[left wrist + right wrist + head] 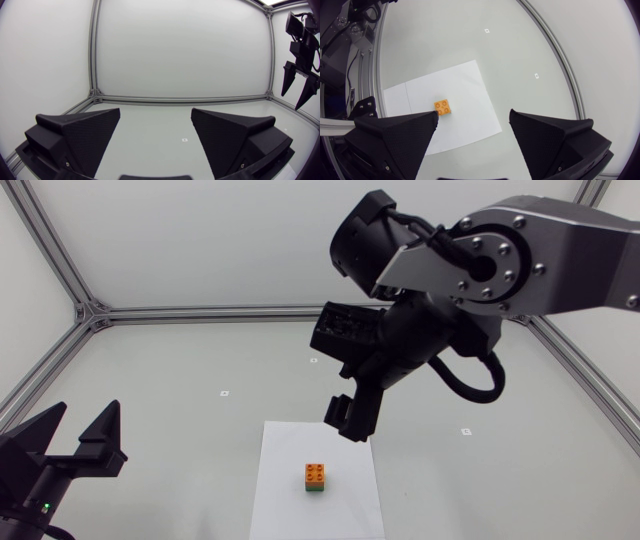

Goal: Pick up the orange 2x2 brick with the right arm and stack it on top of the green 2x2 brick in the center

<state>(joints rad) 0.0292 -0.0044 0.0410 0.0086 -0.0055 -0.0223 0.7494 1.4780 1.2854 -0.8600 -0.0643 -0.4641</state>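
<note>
While my left gripper (82, 420) sits at the table's near left with its fingers spread and empty, I see the orange brick (316, 473) stacked on the green brick (316, 489) on the white sheet (285, 500). My right gripper (347, 418) hangs above, fingers apart, holding nothing.

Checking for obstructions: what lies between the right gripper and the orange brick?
Only bare white paper, in the head and right wrist views; the right gripper hangs clear of the orange brick.
</note>
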